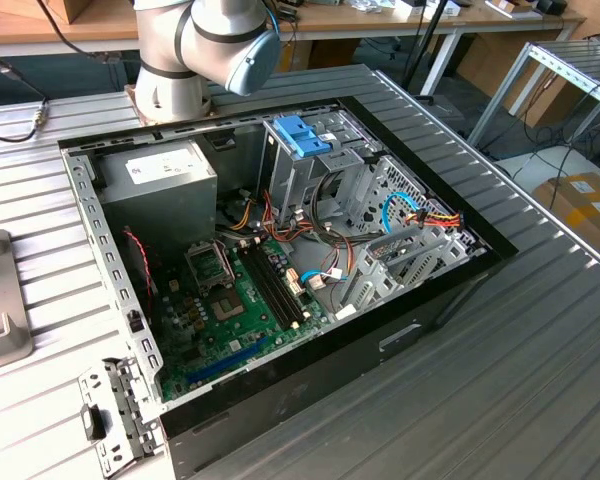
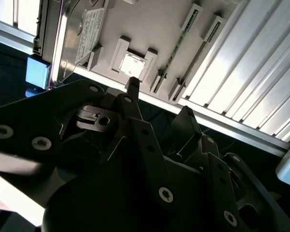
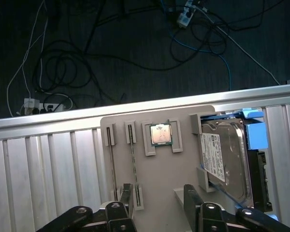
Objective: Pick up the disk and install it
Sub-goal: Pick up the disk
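The disk (image 3: 227, 159), a silver-grey drive with a white label and blue rails, lies in a pocket at one end of a flat grey holder tray (image 3: 169, 179). In the second wrist view the disk (image 2: 79, 34) lies at the tray's far end. My gripper (image 3: 158, 200) hovers above the tray's middle, to the side of the disk. It is open, and its dark fingers (image 3: 191, 198) have nothing between them. They also stand apart in the second wrist view, where the gripper (image 2: 159, 99) hangs over the tray (image 2: 150, 24).
The tray also holds a processor chip (image 3: 160, 134) and thin memory sticks (image 3: 111, 159) in slots. An open computer case (image 1: 280, 270) lies on the ribbed table, with a drive cage and blue clip (image 1: 302, 135) and a grey power-supply box (image 1: 160, 190). Cables litter the dark floor (image 3: 87, 63).
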